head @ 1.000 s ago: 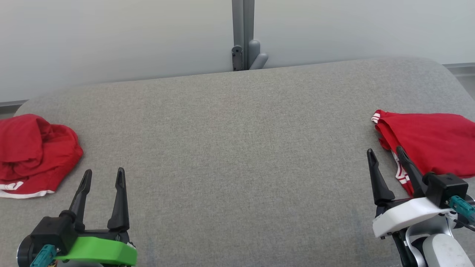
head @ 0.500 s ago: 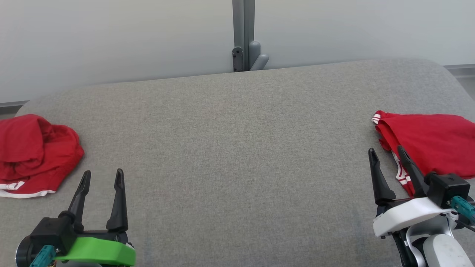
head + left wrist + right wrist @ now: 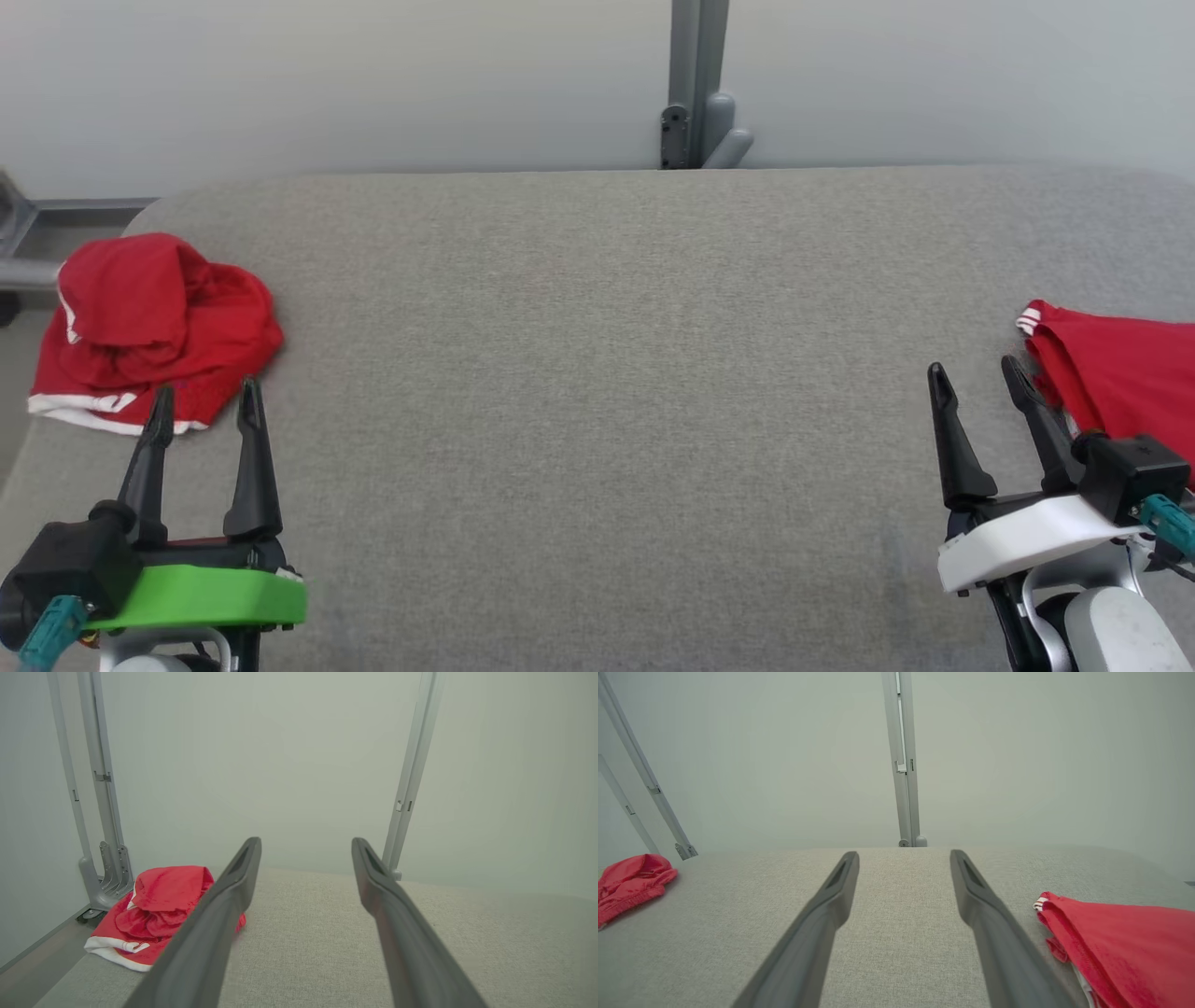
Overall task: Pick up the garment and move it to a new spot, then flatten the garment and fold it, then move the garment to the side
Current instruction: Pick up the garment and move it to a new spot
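Note:
A crumpled red garment [image 3: 159, 317] with white trim lies at the left end of the grey padded table [image 3: 597, 373]. In the head view my left gripper [image 3: 205, 392] stands open just in front of it, its fingertips at the garment's near edge, with nothing between them. The left wrist view has the same garment [image 3: 159, 900] left of and beyond the open left gripper [image 3: 306, 842]. A second red garment [image 3: 1120, 373], folded flat, lies at the right edge. My right gripper [image 3: 974, 369] is open and empty just left of the folded one [image 3: 1120, 942].
A grey post [image 3: 695, 84] with a bracket rises behind the table's far edge against a pale wall. More grey frame legs [image 3: 100, 812] stand past the table's left end. The table's left edge drops to the floor [image 3: 14, 373] beside the crumpled garment.
The head view has swung to the left, so everything sits further right in it. My left gripper has come closer to the crumpled garment. Both grippers stay open.

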Controlling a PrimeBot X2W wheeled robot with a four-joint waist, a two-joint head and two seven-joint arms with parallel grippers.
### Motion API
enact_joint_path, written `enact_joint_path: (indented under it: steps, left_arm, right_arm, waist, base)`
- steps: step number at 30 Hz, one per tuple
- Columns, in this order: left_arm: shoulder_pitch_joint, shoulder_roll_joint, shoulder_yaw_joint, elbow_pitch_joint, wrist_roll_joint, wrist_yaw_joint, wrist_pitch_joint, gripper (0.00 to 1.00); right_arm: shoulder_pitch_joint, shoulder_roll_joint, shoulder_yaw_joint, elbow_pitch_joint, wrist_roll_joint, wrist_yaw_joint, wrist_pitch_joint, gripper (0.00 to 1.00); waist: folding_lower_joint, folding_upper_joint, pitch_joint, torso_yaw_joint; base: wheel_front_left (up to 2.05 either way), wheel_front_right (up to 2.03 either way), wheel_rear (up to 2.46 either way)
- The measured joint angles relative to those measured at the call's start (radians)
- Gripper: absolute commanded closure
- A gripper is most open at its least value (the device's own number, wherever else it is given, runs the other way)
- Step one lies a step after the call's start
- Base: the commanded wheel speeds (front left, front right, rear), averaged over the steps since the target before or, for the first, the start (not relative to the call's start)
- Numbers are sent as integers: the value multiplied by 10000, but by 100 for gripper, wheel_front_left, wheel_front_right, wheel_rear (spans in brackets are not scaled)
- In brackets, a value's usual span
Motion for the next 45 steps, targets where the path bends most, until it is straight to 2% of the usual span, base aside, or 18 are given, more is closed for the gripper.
enact_joint_path:
  steps: [7,15,22,37,45]
  left_arm:
    - [-174,-161,395,23,50,-261,-23,0]
    - [-331,-353,662,81,293,-755,-46,0]
    - [-402,-422,673,311,767,-1081,-46,0]
    - [-828,-589,905,213,1012,-1267,-46,0]
    - [-3078,-458,1011,-75,1452,-1578,-48,0]
  right_arm:
    - [-72,4,127,-150,-17,0,132,0]
    - [-189,46,303,-146,-21,0,190,0]
    - [-262,104,376,-40,-19,0,186,0]
    - [-431,46,502,-105,-13,-2,322,0]
    - [-1173,-249,779,-629,-107,-2,725,0]
  waist:
    - [0,1,133,1104]
    - [0,0,230,2444]
    - [0,0,258,3257]
    - [0,0,536,3122]
    - [0,0,1412,2761]
  base:
    - [0,0,0]
    - [0,0,0]
    - [0,0,0]
    - [0,0,0]
    - [0,0,0]
